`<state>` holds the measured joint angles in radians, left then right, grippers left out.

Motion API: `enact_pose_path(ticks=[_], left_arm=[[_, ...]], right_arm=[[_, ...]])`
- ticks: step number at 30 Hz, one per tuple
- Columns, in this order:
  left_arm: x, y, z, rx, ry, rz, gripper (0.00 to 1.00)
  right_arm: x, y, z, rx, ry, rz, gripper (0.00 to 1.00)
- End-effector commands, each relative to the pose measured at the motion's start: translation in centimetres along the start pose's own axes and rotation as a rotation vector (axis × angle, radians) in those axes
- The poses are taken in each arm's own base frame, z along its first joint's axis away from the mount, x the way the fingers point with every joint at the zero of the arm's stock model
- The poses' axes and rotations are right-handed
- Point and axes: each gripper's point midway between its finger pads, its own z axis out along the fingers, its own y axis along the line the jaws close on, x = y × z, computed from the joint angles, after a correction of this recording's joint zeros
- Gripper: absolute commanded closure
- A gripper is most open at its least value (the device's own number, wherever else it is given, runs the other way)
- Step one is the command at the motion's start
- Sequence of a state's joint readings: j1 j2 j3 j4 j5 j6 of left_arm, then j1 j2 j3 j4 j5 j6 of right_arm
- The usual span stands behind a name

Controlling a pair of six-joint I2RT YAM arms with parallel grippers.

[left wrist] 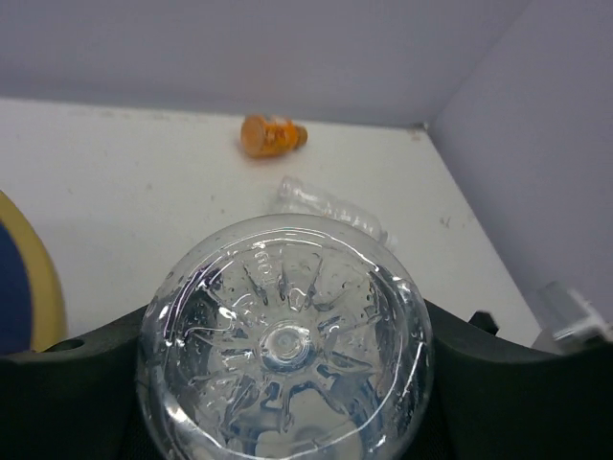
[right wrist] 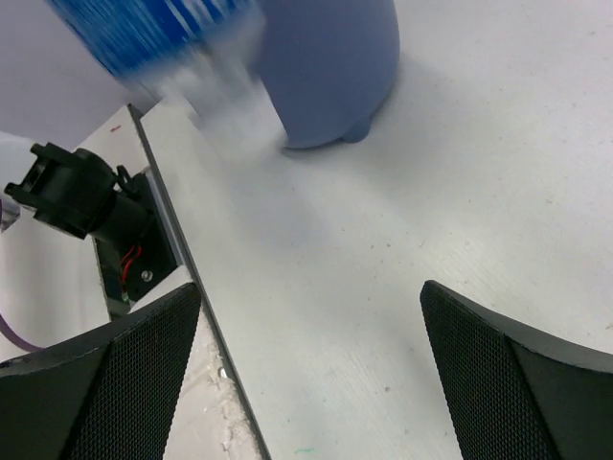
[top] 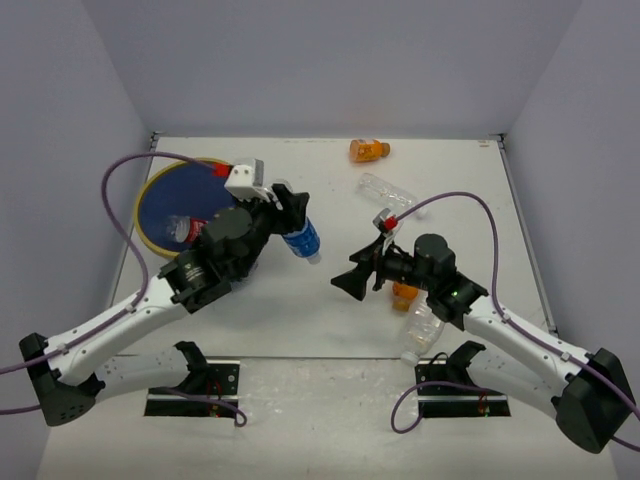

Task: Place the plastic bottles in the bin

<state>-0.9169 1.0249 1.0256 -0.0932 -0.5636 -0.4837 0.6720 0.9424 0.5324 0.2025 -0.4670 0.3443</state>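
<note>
My left gripper (top: 285, 215) is shut on a clear bottle with a blue label (top: 301, 239), held in the air just right of the bin (top: 150, 222), a blue bucket with a yellow rim. The bottle's base (left wrist: 284, 343) fills the left wrist view between the jaws. A bottle with a red label (top: 186, 229) lies inside the bin. My right gripper (top: 352, 281) is open and empty at mid table, jaws wide over bare table in the right wrist view (right wrist: 311, 374). An orange bottle (top: 368, 150) lies at the far edge, and it shows in the left wrist view (left wrist: 271, 135).
A clear bottle (top: 386, 190) lies far of my right arm and shows in the left wrist view (left wrist: 326, 204). An orange bottle (top: 405, 293) and a plain clear bottle (top: 421, 330) lie beside and under my right arm. Grey walls enclose three sides.
</note>
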Motion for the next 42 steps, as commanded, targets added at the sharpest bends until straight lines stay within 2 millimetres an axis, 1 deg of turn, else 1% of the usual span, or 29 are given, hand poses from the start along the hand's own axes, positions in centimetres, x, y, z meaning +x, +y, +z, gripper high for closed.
enact_pose_path(ticks=[1, 3, 5, 8, 9, 11, 12, 13, 15, 16, 17, 18, 19, 20, 21, 23, 24, 25, 26, 27, 28, 29, 30, 33, 34, 35, 36, 40, 42], left_arm=[[-13.5, 1.6, -4.7, -0.078, -0.356, -0.038, 1.0], [-15.9, 3.0, -6.0, -0.154, -0.412, -0.017, 1.0], [-17.0, 6.4, -7.3, -0.359, -0.449, 0.016, 0.99], [-17.1, 12.5, -10.0, -0.723, -0.493, 0.048, 0.96], [-17.0, 14.0, -10.7, -0.806, -0.504, 0.037, 0.96], [-16.2, 16.6, -10.2, -0.864, -0.483, 0.079, 0.93], [-15.9, 17.4, -10.0, -0.871, -0.506, 0.02, 0.92], [-15.5, 18.6, -10.2, -0.917, -0.496, 0.038, 0.92], [-14.5, 20.1, -10.2, -0.994, -0.496, 0.028, 0.87], [-14.2, 20.5, -10.0, -1.009, -0.494, 0.031, 0.84], [-13.2, 20.7, -9.0, -0.988, -0.438, 0.077, 0.65], [-12.7, 20.7, -8.3, -0.971, -0.412, 0.093, 0.39], [-12.4, 20.7, -7.8, -0.963, -0.397, 0.104, 0.2], [-12.1, 20.7, -7.4, -0.957, -0.381, 0.116, 0.04], [-12.2, 20.4, -7.0, -0.941, -0.377, 0.117, 0.0], [-12.9, 19.6, -6.3, -0.891, -0.377, 0.113, 0.0], [-13.2, 18.6, -5.6, -0.822, -0.364, 0.115, 0.0], [-14.3, 17.6, -5.3, -0.766, -0.374, 0.102, 0.0], [-15.1, 16.7, -5.1, -0.71, -0.378, 0.095, 0.0], [-15.5, 15.4, -4.6, -0.628, -0.37, 0.098, 0.0], [-16.1, 14.9, -4.8, -0.603, -0.377, 0.096, 0.0], [-16.9, 13.7, -5.0, -0.53, -0.387, 0.095, 0.0], [-17.3, 12.3, -4.9, -0.444, -0.387, 0.102, 0.0], [-17.7, 8.6, -5.2, -0.212, -0.386, 0.119, 0.0], [-17.7, 7.5, -5.4, -0.144, -0.387, 0.126, 0.0], [-17.3, 6.5, -5.5, -0.08, -0.383, 0.135, 0.0], [-16.7, 5.9, -5.4, -0.038, -0.371, 0.141, 0.0], [-14.8, 5.2, -4.5, 0.029, -0.333, 0.124, 0.0], [-13.8, 4.2, -3.8, 0.086, -0.309, 0.126, 0.0]], right_arm=[[-2.5, -1.4, -0.1, 0.112, -0.056, -0.006, 0.01], [-2.7, -2.5, 0.0, 0.173, -0.052, 0.02, 0.01], [-3.3, -4.4, -0.2, 0.267, -0.068, 0.037, 0.01], [-4.3, -6.6, -0.9, 0.319, -0.071, 0.103, 0.01], [-4.9, -7.2, -1.2, 0.325, -0.079, 0.122, 0.01], [-5.8, -8.7, -2.0, 0.356, -0.091, 0.155, 0.01], [-5.9, -9.3, -2.2, 0.382, -0.092, 0.156, 0.01], [-6.3, -9.9, -2.5, 0.416, -0.103, 0.149, 0.01], [-6.8, -11.0, -3.0, 0.463, -0.116, 0.152, 0.01], [-6.8, -11.2, -2.9, 0.468, -0.112, 0.151, 0.01], [-7.3, -12.4, -3.4, 0.497, -0.124, 0.161, 0.01], [-7.7, -13.1, -3.8, 0.521, -0.125, 0.175, 0.01], [-7.8, -13.8, -4.0, 0.544, -0.116, 0.184, 0.01], [-7.8, -14.5, -4.2, 0.568, -0.104, 0.192, 0.01], [-8.6, -15.4, -4.3, 0.583, -0.092, 0.143, 0.01], [-10.3, -17.4, -4.4, 0.626, -0.055, 0.006, 0.01], [-12.3, -18.6, -4.0, 0.652, -0.04, -0.065, 0.01], [-13.6, -19.8, -4.1, 0.678, 0.011, -0.205, 0.01], [-13.8, -20.9, -4.0, 0.684, 0.07, -0.283, 0.01], [-15.6, -21.4, -3.8, 0.676, 0.085, -0.349, 0.01], [-14.2, -22.5, -3.5, 0.653, 0.163, -0.373, 0.01], [-13.0, -23.9, -3.2, 0.623, 0.279, -0.395, 0.01], [-13.0, -25.3, -2.9, 0.607, 0.345, -0.416, 0.01], [-11.7, -28.1, -3.7, 0.628, 0.483, -0.421, 0.01], [-10.6, -29.0, -3.8, 0.627, 0.522, -0.401, 0.01], [-9.2, -30.2, -3.9, 0.623, 0.574, -0.391, 0.01], [-8.5, -31.1, -4.0, 0.623, 0.603, -0.385, 0.01], [-6.0, -33.8, -4.4, 0.645, 0.695, -0.331, 0.01], [-5.1, -35.2, -4.2, 0.657, 0.729, -0.316, 0.01]])
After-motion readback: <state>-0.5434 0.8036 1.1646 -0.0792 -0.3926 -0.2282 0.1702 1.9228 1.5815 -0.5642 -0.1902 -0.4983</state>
